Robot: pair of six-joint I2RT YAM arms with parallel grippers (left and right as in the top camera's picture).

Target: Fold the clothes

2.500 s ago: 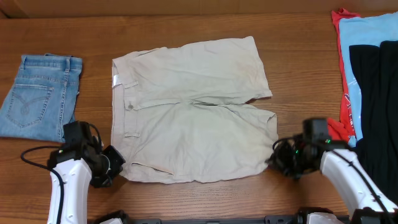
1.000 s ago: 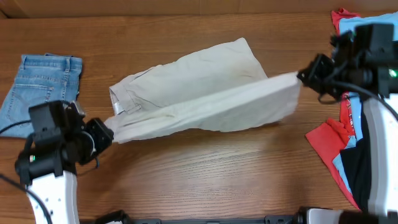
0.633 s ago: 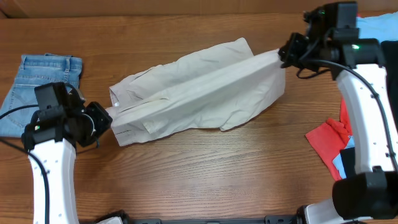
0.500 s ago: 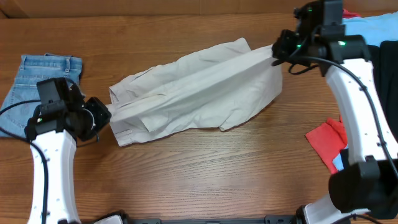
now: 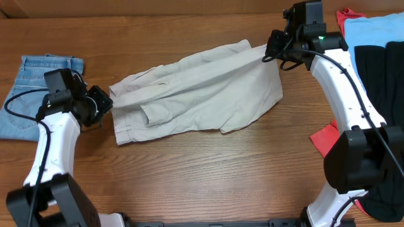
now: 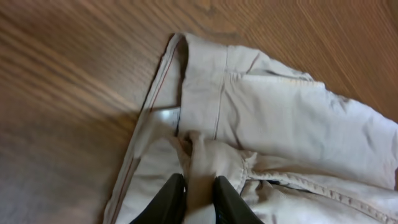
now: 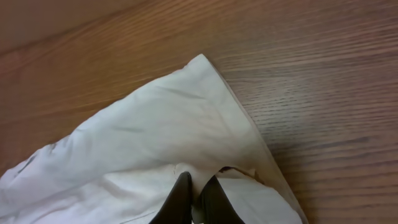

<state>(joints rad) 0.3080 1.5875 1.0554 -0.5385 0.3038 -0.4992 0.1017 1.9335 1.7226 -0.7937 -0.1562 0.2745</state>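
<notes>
The beige khaki shorts (image 5: 202,94) lie folded lengthwise across the middle of the table, the near half laid over the far half. My left gripper (image 5: 104,104) is partly open at the waistband corner at the left end; the left wrist view shows the fingers (image 6: 194,198) around the waistband (image 6: 211,158) beside the white label (image 6: 163,118). My right gripper (image 5: 270,49) is shut on the leg hem at the far right; the right wrist view shows the fingers (image 7: 194,198) pinching the hem cloth (image 7: 168,134).
Folded denim-blue shorts (image 5: 35,94) lie at the left edge. A pile of red (image 5: 344,25), light-blue (image 5: 372,31) and black (image 5: 385,94) garments lies at the right edge, with a red piece (image 5: 325,137) hanging out lower down.
Both grippers lifted the near edge of the flat shorts and carried it away from me over the far half. The shorts are now folded in two, with both grippers raised above the table.
</notes>
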